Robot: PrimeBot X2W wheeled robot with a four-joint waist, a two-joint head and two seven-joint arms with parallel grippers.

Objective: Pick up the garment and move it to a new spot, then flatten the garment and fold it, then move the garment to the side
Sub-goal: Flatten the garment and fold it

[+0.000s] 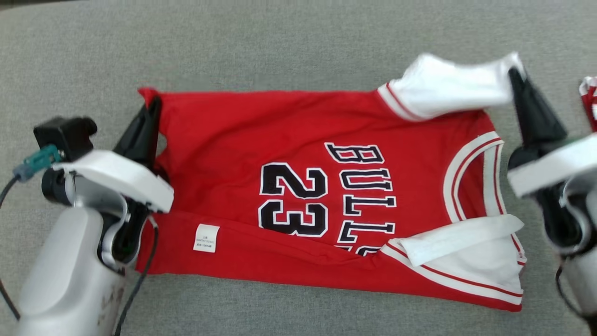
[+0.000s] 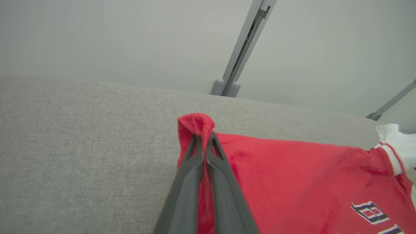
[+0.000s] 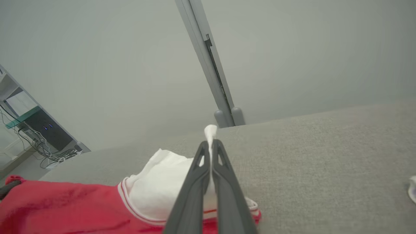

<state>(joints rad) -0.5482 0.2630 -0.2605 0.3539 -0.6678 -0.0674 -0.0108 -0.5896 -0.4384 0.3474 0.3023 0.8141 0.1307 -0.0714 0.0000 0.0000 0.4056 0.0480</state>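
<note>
Jersey (image 1: 224,140) pinched at both far corners on the grey tabletop (image 1: 298,42).
The left fingers (image 2: 192,162) are clamped on the red hem corner (image 2: 195,122), the right fingers (image 3: 197,172) on a white sleeve (image 1: 447,86). Each holds only a thin tip of cloth, so an uneven pull could slip one corner free or bunch the spread fabric.

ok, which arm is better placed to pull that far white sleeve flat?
Right, probably. The right gripper is shut on the tip of the far white sleeve, which is lifted and drawn out from the jersey's edge. The left gripper is clamped on the red hem corner at the opposite end.
</note>
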